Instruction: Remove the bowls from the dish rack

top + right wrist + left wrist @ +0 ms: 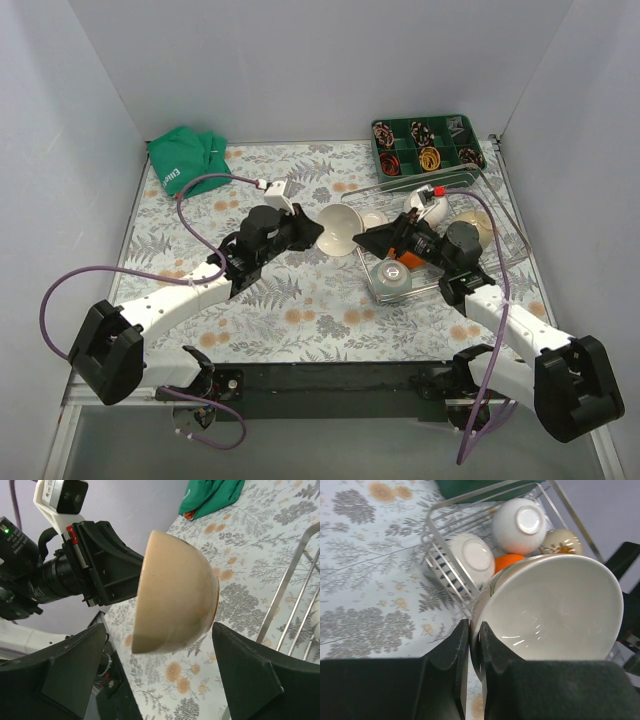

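Note:
My left gripper (314,232) (474,628) is shut on the rim of a beige bowl (340,230) (555,607) and holds it open side up above the table, left of the wire dish rack (500,215) (437,517). My right gripper (372,243) (160,665) is open, its fingers on either side of that bowl (175,592) without touching it. In the rack lie a ribbed bowl (390,280) (469,555), a white bowl (425,205) (519,524), an orange bowl (509,561) and a beige patterned bowl (472,225) (562,541).
A green compartment tray (428,145) stands behind the rack at the back right. A green cloth (188,160) (210,495) lies at the back left. The two arms meet closely at the table's middle, over the floral tablecloth (280,300).

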Available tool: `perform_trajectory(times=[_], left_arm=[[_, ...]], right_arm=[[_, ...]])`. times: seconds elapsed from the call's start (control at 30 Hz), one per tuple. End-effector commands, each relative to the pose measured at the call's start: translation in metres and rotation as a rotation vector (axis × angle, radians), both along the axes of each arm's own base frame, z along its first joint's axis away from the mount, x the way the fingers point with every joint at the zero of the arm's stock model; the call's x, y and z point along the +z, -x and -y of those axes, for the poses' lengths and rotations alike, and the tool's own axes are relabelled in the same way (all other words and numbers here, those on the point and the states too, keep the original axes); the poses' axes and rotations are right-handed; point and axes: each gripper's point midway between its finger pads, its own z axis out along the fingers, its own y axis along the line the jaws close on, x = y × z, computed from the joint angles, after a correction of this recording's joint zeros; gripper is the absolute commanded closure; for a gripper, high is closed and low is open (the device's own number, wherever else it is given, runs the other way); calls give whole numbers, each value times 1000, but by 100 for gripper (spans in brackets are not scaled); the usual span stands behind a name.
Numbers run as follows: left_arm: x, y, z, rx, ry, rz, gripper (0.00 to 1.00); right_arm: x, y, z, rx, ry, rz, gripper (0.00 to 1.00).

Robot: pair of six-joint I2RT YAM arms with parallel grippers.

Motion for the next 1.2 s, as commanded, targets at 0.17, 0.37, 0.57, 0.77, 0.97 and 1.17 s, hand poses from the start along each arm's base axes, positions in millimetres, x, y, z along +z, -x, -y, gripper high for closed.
perform_trajectory(times=[0.17,0.37,0.57,0.77,0.97,1.17], left_arm=[[29,-28,-61,218,-207,61,100],[9,-52,-136,364,-280,-61,100],[-18,-76,-199,511,-332,-183,100],[-58,-97,-234,583,-358,-323,100],[-90,-113,-242,570,-351,-422,100],[-110,-121,-247,549,-336,-450,100]], right_arm=[[8,-20,29,-177,261,175,2],[-7,-26,63,-321,440,171,2],[-20,-23,79,-365,525,176,2],[-28,-20,86,-371,571,191,2],[-31,-18,90,-383,589,201,2],[-34,-18,90,-373,600,205,2]])
